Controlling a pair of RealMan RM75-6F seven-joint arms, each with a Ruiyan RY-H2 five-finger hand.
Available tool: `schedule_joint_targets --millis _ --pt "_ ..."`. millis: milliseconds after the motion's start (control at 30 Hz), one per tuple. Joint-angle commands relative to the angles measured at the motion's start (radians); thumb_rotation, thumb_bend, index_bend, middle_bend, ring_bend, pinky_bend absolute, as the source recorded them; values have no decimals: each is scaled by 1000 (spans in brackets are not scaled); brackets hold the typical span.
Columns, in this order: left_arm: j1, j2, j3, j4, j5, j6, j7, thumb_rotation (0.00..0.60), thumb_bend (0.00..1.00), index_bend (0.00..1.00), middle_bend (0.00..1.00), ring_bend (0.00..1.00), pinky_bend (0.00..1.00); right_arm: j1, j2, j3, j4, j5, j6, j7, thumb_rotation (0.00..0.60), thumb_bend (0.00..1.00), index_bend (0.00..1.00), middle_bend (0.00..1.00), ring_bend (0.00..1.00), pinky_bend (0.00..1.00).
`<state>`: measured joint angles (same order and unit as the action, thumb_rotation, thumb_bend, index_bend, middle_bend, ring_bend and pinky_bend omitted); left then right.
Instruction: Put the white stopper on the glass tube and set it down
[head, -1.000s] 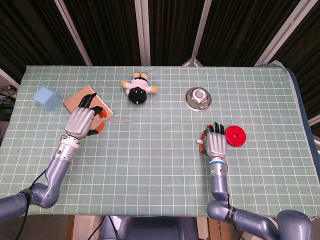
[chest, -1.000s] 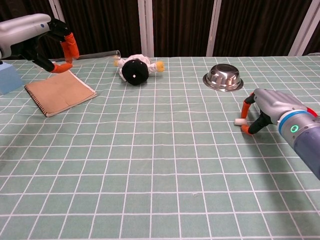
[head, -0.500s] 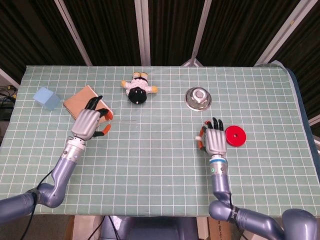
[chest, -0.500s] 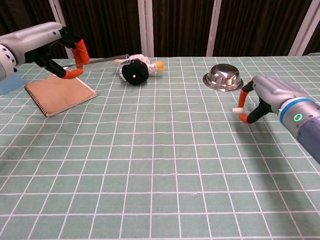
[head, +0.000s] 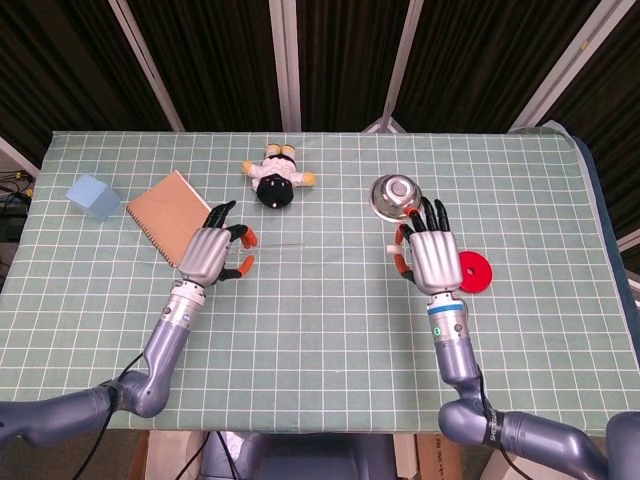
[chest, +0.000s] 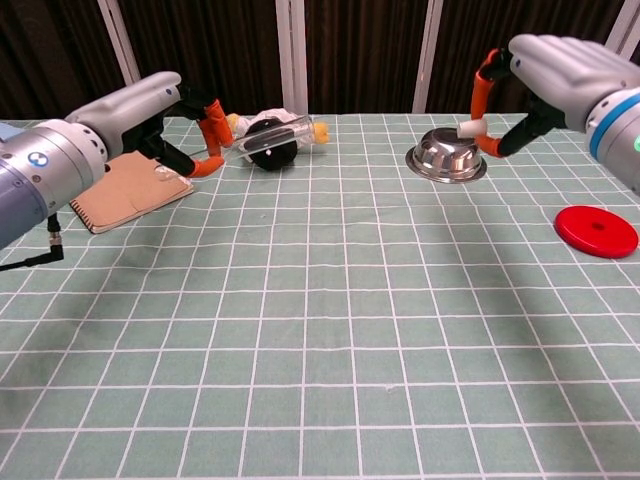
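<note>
Tube (chest: 268, 137) sits pinched in your left hand (head: 212, 256), lifted off the counter (head: 320, 310) and lying roughly level, its open end pointing toward the right hand so the mouth is offered for capping. Your right hand (head: 430, 255) pinches the stopper (chest: 470, 128) between thumb and a fingertip, other fingers spread, raised in front of the bowl (head: 397, 196) near the far edge. Hands are well apart, so stopper and mouth are not yet lined up. Judging by this, you are at the bringing-together step: close the gap over the middle of the counter and match the stopper's axis to the tube's. Glass is slick and thin, so a skewed push could slip it.
</note>
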<state>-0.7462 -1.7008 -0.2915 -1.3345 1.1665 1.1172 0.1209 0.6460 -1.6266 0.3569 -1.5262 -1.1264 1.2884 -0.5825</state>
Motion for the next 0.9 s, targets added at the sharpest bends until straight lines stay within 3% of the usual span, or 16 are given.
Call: schedule_joint_targets --millis 33,367,900 --pt "-7 -50 -23 23 -15 28 -7 600 661 527 497 54 0 31 50 -25 -19 -108 14 -28 600 383 614 242 35 0" --pt "-4 -105 -38 21 -34 73 34 600 661 525 497 54 0 57 43 -66 24 -208 33 -74 600 383 613 243 35 0" --pt "0 -211 -54 89 17 159 -14 600 672 522 498 58 0 90 -16 -70 93 -290 77 -100 600 383 613 243 35 0"
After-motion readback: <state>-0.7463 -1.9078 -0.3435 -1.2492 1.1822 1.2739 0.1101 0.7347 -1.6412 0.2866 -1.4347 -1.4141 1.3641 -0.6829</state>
